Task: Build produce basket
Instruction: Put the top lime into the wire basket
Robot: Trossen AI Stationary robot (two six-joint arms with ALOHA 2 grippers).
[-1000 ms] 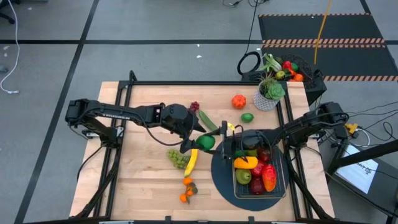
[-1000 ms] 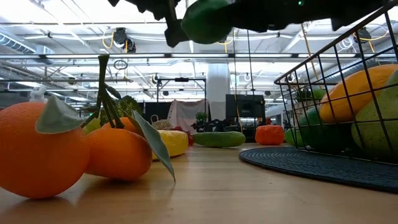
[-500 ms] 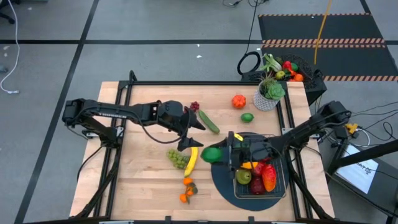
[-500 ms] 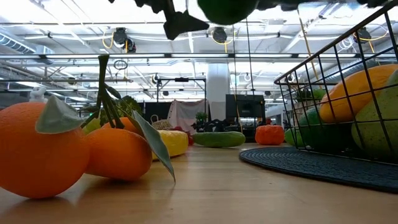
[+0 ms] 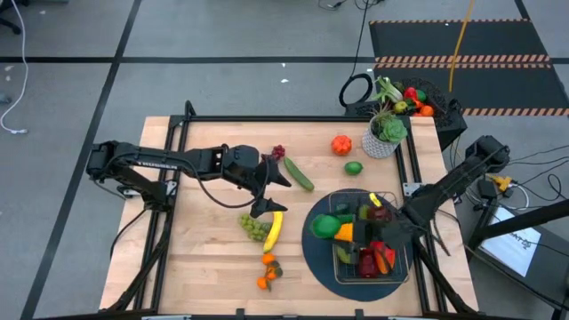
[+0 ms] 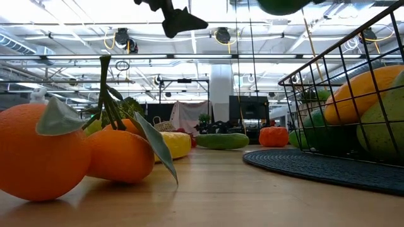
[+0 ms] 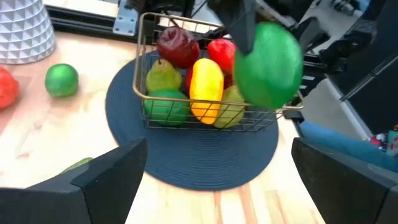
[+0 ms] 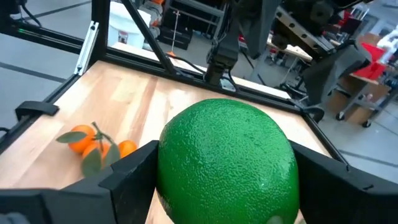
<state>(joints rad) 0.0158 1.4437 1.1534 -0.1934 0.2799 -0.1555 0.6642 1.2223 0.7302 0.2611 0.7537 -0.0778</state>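
Above wire-mesh basket (image 5: 402, 264), right gripper (image 5: 340, 230) jaws pinching round pebbled green fruit (image 5: 324, 226); left gripper (image 5: 269, 191) jaws spread over wooden desk (image 5: 204, 249).

Bronze wire basket (image 5: 402, 260) sits on round dark mat (image 5: 313, 253), already loaded: red apples, yellow fruit, pear. Big green fruit (image 5: 323, 226) held at basket's left edge. Banana (image 5: 273, 230), grapes (image 5: 254, 226), oranges (image 5: 266, 271) left of mat.

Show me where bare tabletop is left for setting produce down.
Bare wood: front left, between the table's edge and the green grapes and oranges; also the back strip beside the purple grapes. Crowded: the basket, and the middle around the banana.
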